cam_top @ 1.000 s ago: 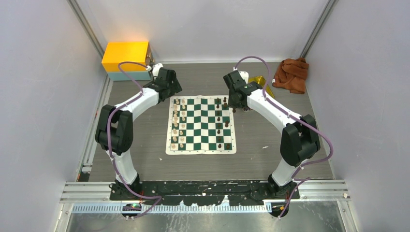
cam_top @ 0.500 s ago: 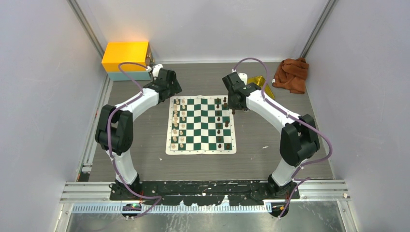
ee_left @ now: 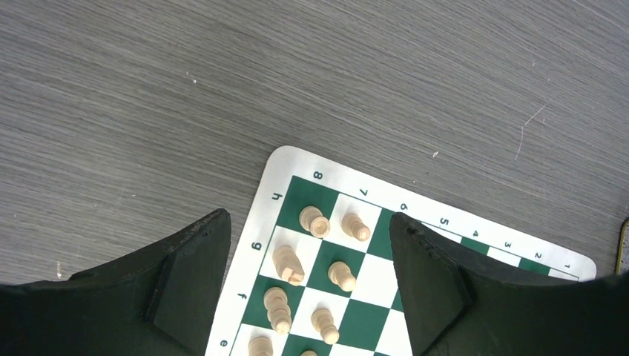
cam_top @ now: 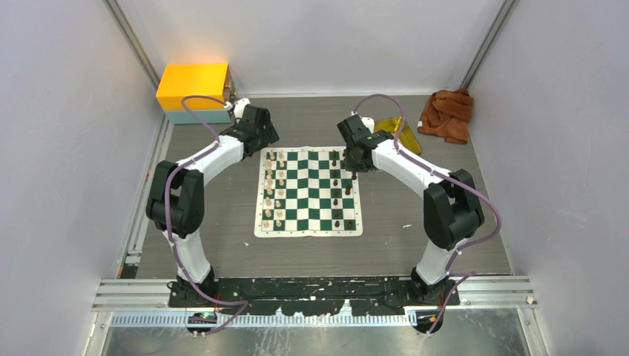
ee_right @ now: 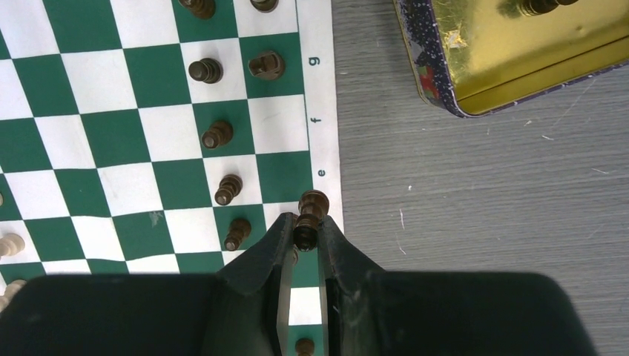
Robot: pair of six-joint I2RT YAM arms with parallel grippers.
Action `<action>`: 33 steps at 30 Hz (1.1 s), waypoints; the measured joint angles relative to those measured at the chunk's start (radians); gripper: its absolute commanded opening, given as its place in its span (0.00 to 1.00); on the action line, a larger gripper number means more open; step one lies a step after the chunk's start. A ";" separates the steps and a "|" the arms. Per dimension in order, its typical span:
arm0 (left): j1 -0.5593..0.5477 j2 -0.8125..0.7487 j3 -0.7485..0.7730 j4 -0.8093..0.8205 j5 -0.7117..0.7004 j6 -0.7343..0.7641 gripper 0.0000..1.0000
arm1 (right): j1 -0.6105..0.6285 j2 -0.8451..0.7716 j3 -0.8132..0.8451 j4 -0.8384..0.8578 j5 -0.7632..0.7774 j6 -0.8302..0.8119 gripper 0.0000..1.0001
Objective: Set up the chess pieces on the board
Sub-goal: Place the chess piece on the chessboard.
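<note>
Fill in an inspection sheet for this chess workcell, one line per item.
Surface: grey wood-grain table, lightly scratched.
Job's things: board on the table; cream pieces along its left side, dark pieces along its right.
Clutter: gold tray, a leftover piece inside; brown cloth; yellow box.
Grippers: left end effector open, empty, above the board's corner; right end effector shut on a dark piece.
Cables: purple cables loop over both arms.
Surroundings: pale enclosure walls.
</note>
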 measured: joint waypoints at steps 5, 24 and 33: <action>0.000 0.000 0.000 0.000 0.000 0.000 0.79 | 0.003 0.020 -0.003 0.028 -0.012 0.000 0.01; 0.000 0.000 0.000 0.000 0.000 0.002 0.79 | 0.010 0.088 -0.004 0.079 -0.042 0.001 0.01; 0.000 0.000 0.000 0.000 0.000 0.003 0.79 | 0.014 0.106 -0.004 0.090 -0.050 0.005 0.01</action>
